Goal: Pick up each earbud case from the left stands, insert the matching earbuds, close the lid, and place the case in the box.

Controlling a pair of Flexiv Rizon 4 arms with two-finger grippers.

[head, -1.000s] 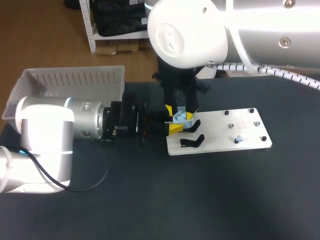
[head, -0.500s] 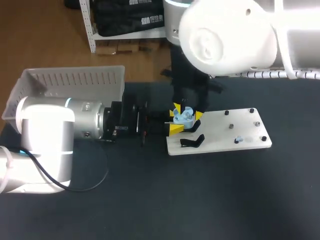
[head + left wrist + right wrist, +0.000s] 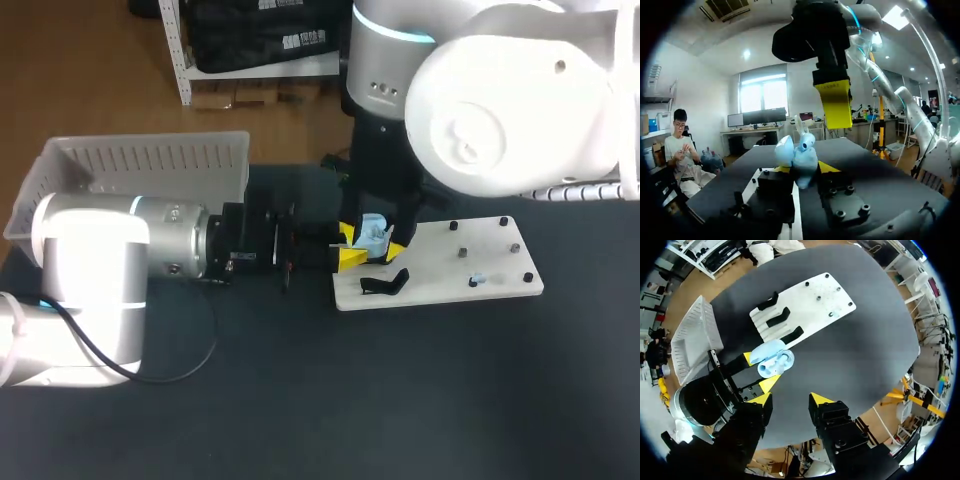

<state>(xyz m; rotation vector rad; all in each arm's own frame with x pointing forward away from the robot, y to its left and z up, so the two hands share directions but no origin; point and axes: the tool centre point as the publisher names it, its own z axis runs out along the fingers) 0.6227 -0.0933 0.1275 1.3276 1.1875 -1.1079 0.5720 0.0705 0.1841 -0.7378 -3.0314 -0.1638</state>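
My left gripper (image 3: 805, 169) is shut on a light blue earbud case (image 3: 798, 156), held over the left end of the white board (image 3: 440, 262). The case (image 3: 372, 235) stands with its lid open, and earbud stems stick up out of it. My right gripper (image 3: 790, 399) hangs above the case (image 3: 772, 358), open, with nothing between its fingers. One of its yellow fingers (image 3: 835, 102) shows just over the case in the left wrist view. A small light blue earbud (image 3: 477, 280) lies among the pegs at the board's right end. Black stands (image 3: 385, 283) sit at its left end.
A white slotted bin (image 3: 140, 160) stands at the table's back left, beside my left arm. My right arm's big white body fills the upper right of the head view and hides part of the table behind the board. Dark tabletop stretches in front of the board.
My right arm has swung to the right and its gripper has lifted off the case. The left gripper has kept the case in the same place.
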